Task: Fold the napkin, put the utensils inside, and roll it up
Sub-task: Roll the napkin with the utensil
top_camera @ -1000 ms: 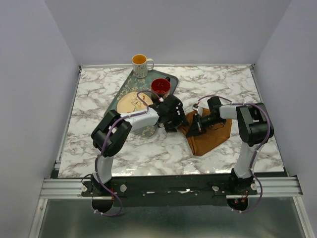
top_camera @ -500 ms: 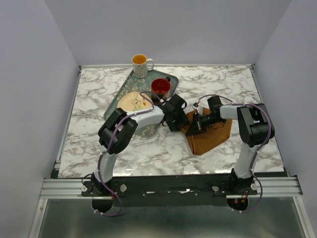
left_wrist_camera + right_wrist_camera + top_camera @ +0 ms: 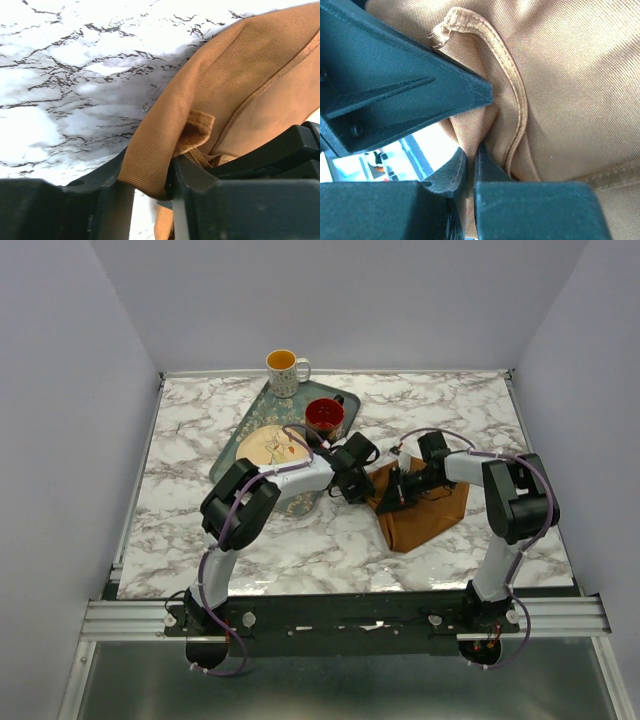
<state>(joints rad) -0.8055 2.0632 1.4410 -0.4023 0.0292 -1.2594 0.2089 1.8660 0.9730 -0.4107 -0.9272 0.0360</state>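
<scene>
The rust-brown napkin (image 3: 425, 515) lies bunched and folded on the marble table, right of centre. My left gripper (image 3: 362, 480) is closing on the napkin's left edge; in the left wrist view a fold of cloth (image 3: 165, 130) lies between its dark fingers (image 3: 200, 200). My right gripper (image 3: 392, 490) is shut on the same left part of the napkin; in the right wrist view a thin layer of cloth (image 3: 555, 90) runs between its fingers (image 3: 490, 175). The two grippers sit close together, almost touching. No utensils show in any view.
A dark green patterned tray (image 3: 262, 412) lies behind the left arm, holding a cream plate (image 3: 268, 446) and a red cup (image 3: 324, 415). A yellow-lined mug (image 3: 285, 371) stands at the tray's far end.
My left gripper has closed most of the way on the napkin's left edge, beside the right gripper. The right gripper has barely moved.
</scene>
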